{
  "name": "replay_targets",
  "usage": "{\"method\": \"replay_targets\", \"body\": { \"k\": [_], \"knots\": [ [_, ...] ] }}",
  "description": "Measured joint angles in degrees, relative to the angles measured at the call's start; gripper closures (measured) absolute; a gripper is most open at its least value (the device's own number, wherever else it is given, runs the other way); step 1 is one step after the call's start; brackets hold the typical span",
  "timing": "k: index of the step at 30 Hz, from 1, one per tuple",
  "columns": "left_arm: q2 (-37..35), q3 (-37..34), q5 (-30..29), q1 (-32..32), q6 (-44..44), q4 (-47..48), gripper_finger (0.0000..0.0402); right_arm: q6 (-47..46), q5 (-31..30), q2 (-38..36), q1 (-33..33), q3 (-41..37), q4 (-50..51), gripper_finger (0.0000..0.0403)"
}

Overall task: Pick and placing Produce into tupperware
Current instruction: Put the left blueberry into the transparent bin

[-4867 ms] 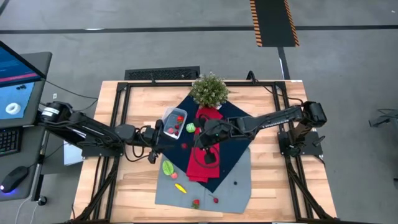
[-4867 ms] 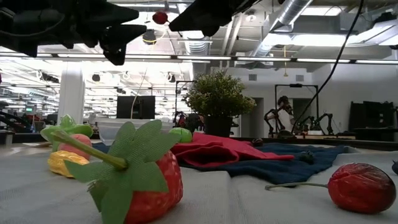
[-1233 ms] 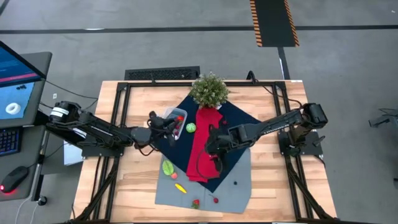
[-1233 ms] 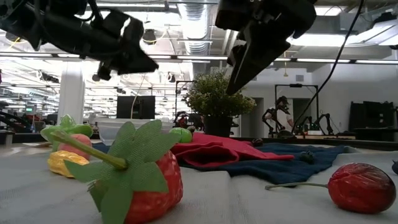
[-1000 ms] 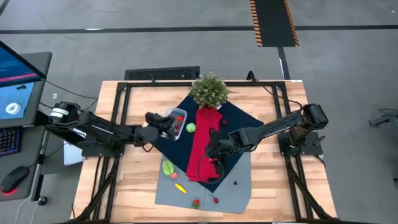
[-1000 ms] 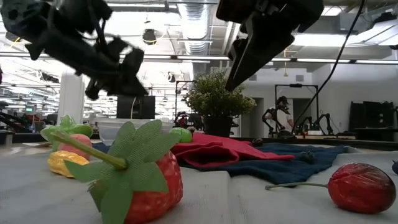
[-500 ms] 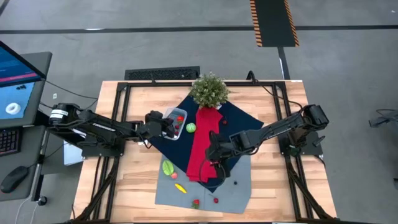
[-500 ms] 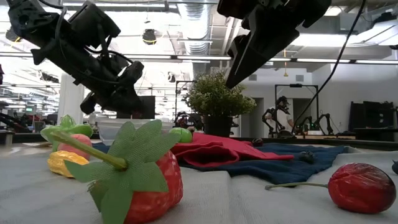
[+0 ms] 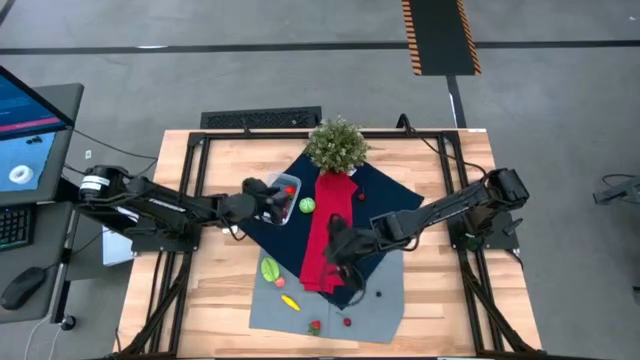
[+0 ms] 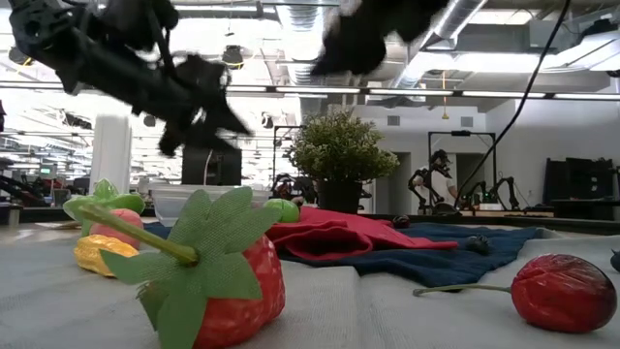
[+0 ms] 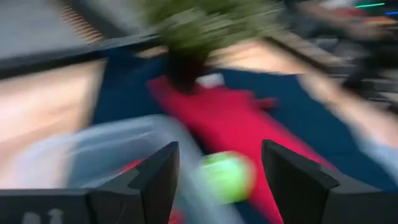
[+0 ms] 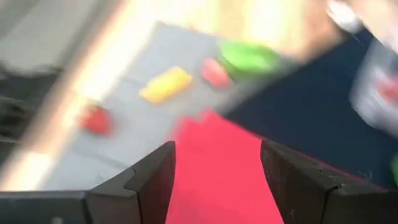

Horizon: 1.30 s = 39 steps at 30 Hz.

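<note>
A wooden table [image 9: 210, 290] fills the centre of the high view, layered with a grey cloth [image 9: 270, 312], a dark blue cloth [image 9: 385, 195] and a red cloth strip [image 9: 322, 225], with a potted plant [image 9: 336, 143] at the upper middle.

The tupperware [image 9: 283, 195] sits just left of centre, beside the plant, with red pieces inside. A green round piece [image 9: 307, 206] lies just right of it on the blue cloth. On the grey cloth toward the lower middle lie a green leafy piece [image 9: 269, 268], a pink piece [image 9: 281, 282], a yellow piece [image 9: 290, 302], a strawberry [image 9: 314, 326] and a small red berry [image 9: 347, 321].

The left gripper [image 9: 270, 196] hangs over the tupperware's left edge — its wrist view shows the fingers [image 11: 155, 177] spread wide with nothing between them.

The right gripper [image 9: 335, 243] hovers over the red strip at centre, fingers [image 12: 298, 174] likewise spread wide and empty — the yellow piece and strawberry show blurred beyond them.
</note>
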<state>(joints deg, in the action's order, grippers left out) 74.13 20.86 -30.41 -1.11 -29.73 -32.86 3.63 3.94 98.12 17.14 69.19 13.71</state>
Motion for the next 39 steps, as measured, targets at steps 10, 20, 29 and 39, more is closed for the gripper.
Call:
{"method": "replay_targets", "body": {
  "k": [10,20,29,39],
  "knots": [
    [0.00,-0.11,25.41,-11.38,30.71,-31.29,0.0198,4.79,10.85,-9.07,-2.97,0.02,-6.95,0.0143],
    [-8.91,-6.44,20.65,-12.78,33.95,-31.87,0.0198,7.40,3.71,-25.53,-6.10,-0.42,-2.93,0.0143],
    [-23.66,-18.04,23.12,-12.80,32.14,-36.10,0.0198,2.96,-5.22,-42.71,-6.03,-18.41,-7.76,0.0143],
    [-31.71,-20.24,23.96,-12.80,31.99,-31.35,0.0198,-3.80,-14.08,-61.82,-3.03,-40.80,-19.18,0.0143]
  ]
}}
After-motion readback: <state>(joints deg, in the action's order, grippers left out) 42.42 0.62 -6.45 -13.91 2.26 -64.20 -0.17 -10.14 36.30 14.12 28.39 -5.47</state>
